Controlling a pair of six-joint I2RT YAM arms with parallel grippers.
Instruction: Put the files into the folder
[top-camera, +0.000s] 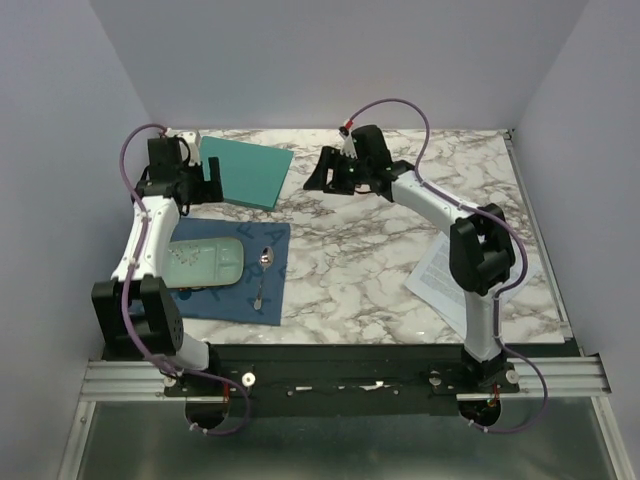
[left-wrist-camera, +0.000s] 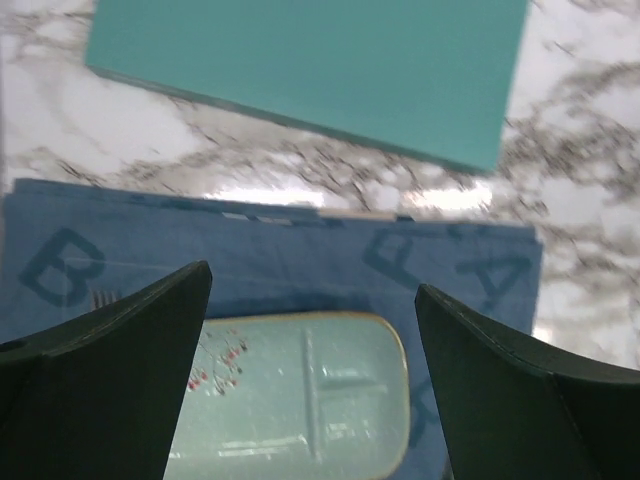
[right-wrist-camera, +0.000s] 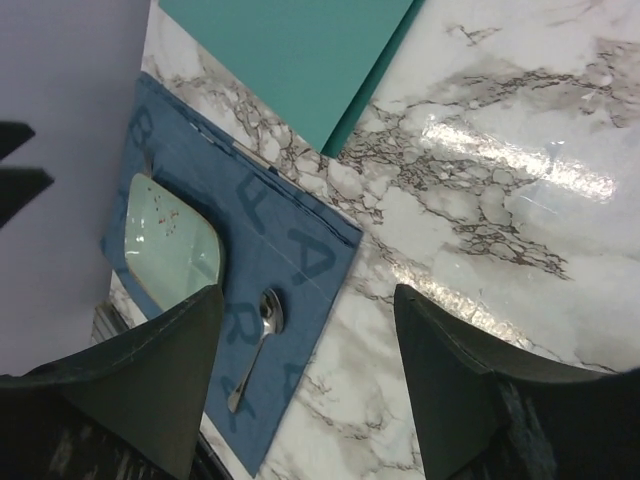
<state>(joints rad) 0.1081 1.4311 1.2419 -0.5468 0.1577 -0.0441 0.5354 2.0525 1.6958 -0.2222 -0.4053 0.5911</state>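
The teal-green folder (top-camera: 248, 170) lies closed and flat on the marble table at the back left; it also shows in the left wrist view (left-wrist-camera: 310, 70) and the right wrist view (right-wrist-camera: 290, 50). The files, white printed sheets (top-camera: 436, 278), lie at the right, partly hidden behind the right arm. My left gripper (top-camera: 198, 185) is open and empty, held above the near-left edge of the folder and the far edge of the mat (left-wrist-camera: 312, 280). My right gripper (top-camera: 322, 172) is open and empty, held above the table just right of the folder (right-wrist-camera: 307, 292).
A dark blue cloth mat (top-camera: 235, 290) lies at the front left. On it are a pale green tray (top-camera: 205, 265) and a metal spoon (top-camera: 263, 270). Grey walls enclose the table on three sides.
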